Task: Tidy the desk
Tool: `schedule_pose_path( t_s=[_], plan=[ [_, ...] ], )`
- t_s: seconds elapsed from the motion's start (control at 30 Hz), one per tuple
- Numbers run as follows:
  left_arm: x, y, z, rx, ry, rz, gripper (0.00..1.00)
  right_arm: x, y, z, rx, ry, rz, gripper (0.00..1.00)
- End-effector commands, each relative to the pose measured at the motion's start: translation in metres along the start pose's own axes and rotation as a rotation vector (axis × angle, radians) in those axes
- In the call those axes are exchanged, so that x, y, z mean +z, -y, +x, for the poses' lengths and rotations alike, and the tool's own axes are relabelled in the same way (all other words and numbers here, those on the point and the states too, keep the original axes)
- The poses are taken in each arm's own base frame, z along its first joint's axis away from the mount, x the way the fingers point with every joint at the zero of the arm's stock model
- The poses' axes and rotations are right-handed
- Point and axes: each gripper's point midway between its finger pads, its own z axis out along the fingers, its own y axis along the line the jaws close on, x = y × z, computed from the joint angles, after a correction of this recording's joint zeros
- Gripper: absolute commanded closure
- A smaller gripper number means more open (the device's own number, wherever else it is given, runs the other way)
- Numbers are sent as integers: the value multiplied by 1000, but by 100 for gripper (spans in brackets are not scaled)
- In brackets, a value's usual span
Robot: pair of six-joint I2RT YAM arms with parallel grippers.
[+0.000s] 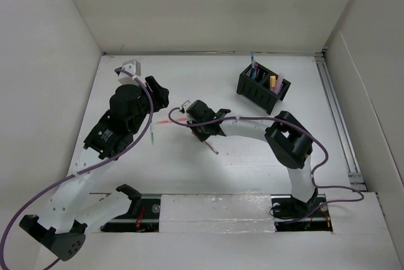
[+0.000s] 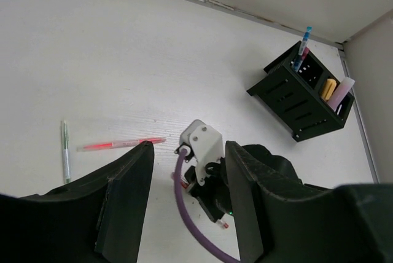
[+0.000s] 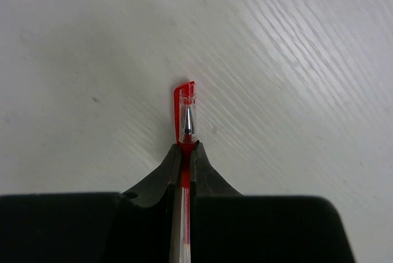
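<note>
The desk (image 1: 208, 74) is a white tabletop between white walls. My right gripper (image 1: 205, 134) is low over its middle, shut on a red pen (image 3: 187, 106). The pen lies lengthwise between the fingers, its capped tip sticking out past the fingertips (image 3: 175, 158) just above the desk (image 3: 92, 60). My left gripper (image 1: 162, 93) is open and empty, raised at the left; its view looks down on the right gripper (image 2: 212, 195). A second red pen (image 2: 123, 144) and a green-and-white pen (image 2: 64, 152) lie loose on the desk (image 2: 123, 48).
A black compartmented pen holder (image 1: 263, 87) stands at the back right, holding a blue pen, a yellow item and a pink item; it also shows in the left wrist view (image 2: 304, 94). A metal rail (image 1: 338, 118) runs along the right wall.
</note>
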Motion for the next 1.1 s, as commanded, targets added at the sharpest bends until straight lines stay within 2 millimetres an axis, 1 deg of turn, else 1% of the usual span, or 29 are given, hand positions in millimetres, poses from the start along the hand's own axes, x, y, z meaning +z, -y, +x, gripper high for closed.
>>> schedule_pose_path(
  t_s=[0.0,0.03,0.07,0.1,0.13,0.17,0.2,0.23,0.27,0.3,0.33,0.4,0.43,0.47,0.5,0.53,0.57,0.6,0.63,0.67,0.7,0.73,0.77,0.8,0.83,0.87,0.93,1.0,1.07],
  plan=[
    [-4,7,-23,-26,58,5,54,-29,35,-8,5,50,65,100],
    [-3,8,-21,-31,53,8,54,-43,42,-20,18,95,64,100],
    [-1,8,-21,-35,51,7,54,-50,61,-32,55,138,80,100],
    [1,9,-19,-44,45,7,54,-57,71,-42,35,174,79,100],
    [2,11,-18,-48,40,13,54,-65,80,-57,44,229,73,100],
    [2,11,-18,-52,38,14,54,-81,94,-79,57,297,87,100],
    [4,12,-17,-56,32,12,54,-92,126,-91,80,340,127,100],
    [4,12,-16,-58,27,12,54,-101,141,-102,86,381,132,100],
    [5,13,-16,-60,24,12,54,-121,160,-130,73,472,162,100],
    [6,14,-16,-64,21,14,54,-134,196,-138,101,511,215,100],
    [6,14,-15,-73,16,11,54,-145,217,-148,109,548,251,100],
    [5,14,-16,-84,19,8,54,-168,251,-177,98,655,279,100],
    [5,13,-15,-95,15,3,54,-177,280,-178,115,685,307,100],
    [4,13,-17,-100,20,1,54,-190,295,-190,112,747,330,100],
    [4,12,-17,-105,22,-3,54,-193,310,-195,115,786,338,100],
    [4,8,-16,-102,21,-23,54,-204,330,-197,114,829,344,100],
    [4,6,-14,-110,19,-35,54,-213,341,-205,114,882,358,100],
    [4,2,-14,-111,23,-56,54,-218,349,-207,119,908,361,100],
    [4,-3,-10,-110,13,-80,54,-216,359,-209,121,920,368,100],
    [5,-8,-6,-117,6,-104,54,-215,373,-210,119,945,383,100],
    [5,-9,-5,-123,8,-111,54,-217,378,-208,128,945,389,100],
    [5,-11,-2,-126,-1,-119,54,-208,382,-208,121,945,368,100],
    [6,-13,1,-130,-7,-125,54,-207,389,-207,121,956,368,100],
    [5,-14,0,-146,-1,-130,54,-203,388,-206,128,957,357,100],
    [4,-14,0,-153,-1,-132,54,-204,386,-209,115,984,347,100],
    [4,-15,1,-157,-1,-134,54,-196,388,-200,124,974,343,100],
    [3,-17,-1,-168,11,-145,54,-186,384,-190,143,994,302,100],
    [3,-17,-1,-167,8,-149,54,-178,376,-185,146,1004,264,100],
    [3,-17,-1,-168,7,-150,54,-177,371,-182,145,1028,247,100]
  ],
)
